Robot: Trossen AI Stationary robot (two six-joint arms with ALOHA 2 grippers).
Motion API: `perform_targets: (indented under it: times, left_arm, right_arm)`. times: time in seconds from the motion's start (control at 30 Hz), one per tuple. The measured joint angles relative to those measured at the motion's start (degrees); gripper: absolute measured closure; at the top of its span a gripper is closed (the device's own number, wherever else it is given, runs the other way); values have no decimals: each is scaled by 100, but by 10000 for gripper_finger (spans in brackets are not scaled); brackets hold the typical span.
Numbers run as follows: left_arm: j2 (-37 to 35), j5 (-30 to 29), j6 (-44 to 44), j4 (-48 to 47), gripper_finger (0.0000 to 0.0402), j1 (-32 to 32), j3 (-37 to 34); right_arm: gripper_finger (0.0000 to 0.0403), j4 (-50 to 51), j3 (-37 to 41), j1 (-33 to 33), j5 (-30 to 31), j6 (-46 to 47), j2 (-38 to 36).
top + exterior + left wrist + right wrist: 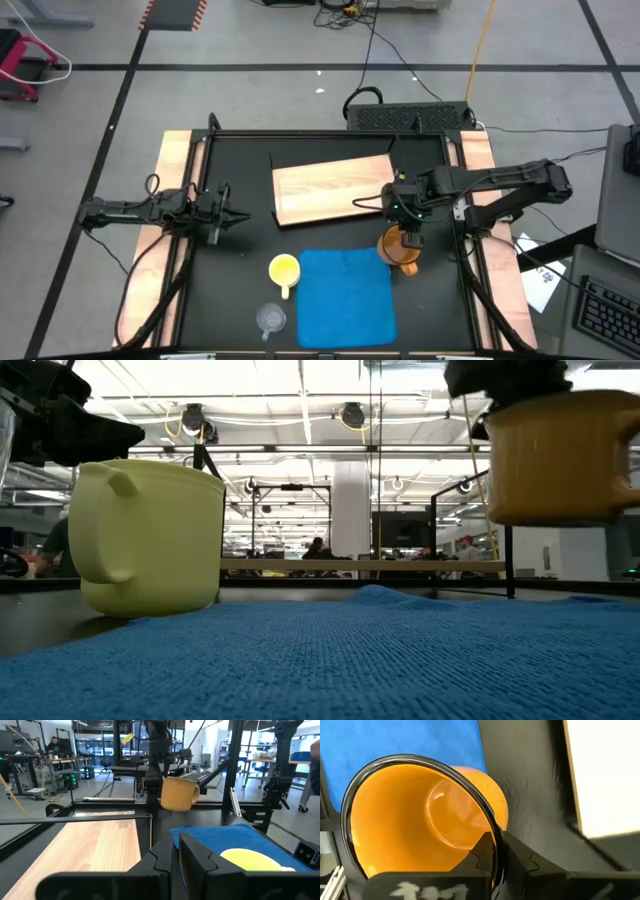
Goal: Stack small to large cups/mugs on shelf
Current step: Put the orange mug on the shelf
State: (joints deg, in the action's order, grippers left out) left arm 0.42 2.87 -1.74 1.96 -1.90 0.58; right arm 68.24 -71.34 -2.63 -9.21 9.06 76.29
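The large amber-brown mug (400,250) hangs from my right gripper (408,232) above the far right corner of the blue mat (345,295); in the low view the mug (560,455) is clear of the mat. The yellow mug (284,270) stands upright on its base at the mat's left edge. The small clear cup (270,318) stands on the black table nearer the front. The light-wood shelf board (335,190) lies flat at the far middle. My left gripper (225,210) is shut and empty at the table's left, near the board. My right gripper holds the amber mug by its rim (492,832), one finger (480,855) inside the mug and one finger (520,860) outside against the wall. The fingers come from above, pointing down. The mug hangs upright below them, lifted clear of the mat.
A black frame (330,133) runs around the table. Bare black tabletop lies between the mat and the board (330,235). Beyond the table the low view shows a room with people far off (318,548).
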Motion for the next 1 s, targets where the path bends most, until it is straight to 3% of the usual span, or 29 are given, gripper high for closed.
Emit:
perform_targets:
  times: [0.57,1.0]
  left_arm:
    - [1,0,-2,0,369,-2,0]
    - [-1,-2,-2,-11,369,1,0]
  right_arm:
    - [394,875,-2434,500,-9,-798,1167]
    - [394,1501,-4191,1364,-15,-1507,2273]
